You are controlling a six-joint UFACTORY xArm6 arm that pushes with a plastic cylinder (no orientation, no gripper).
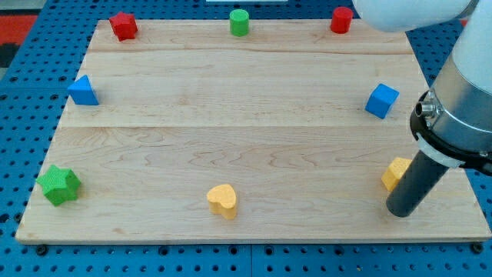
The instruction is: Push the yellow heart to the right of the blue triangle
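- Wooden board (254, 115) is lying on a blue pegboard (23, 69).
- My tip (401, 212) is resting at lower right, touching a yellow block (394, 172); it is a bare rod with no pincer, gripping nothing.
- Yellow heart (223, 200) is sitting bottom centre, lobes toward the frame's top; its long axis cannot be told.
- Blue triangle (83, 91) is sitting far left, well apart from the heart.
- Blue cube (381, 101) is sitting at right.

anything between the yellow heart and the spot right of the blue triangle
Nothing visible. The yellow heart sits near the view's bottom, the blue triangle at the left edge, with bare board between. My tip is far right by another yellow block, nothing between it and the heart.
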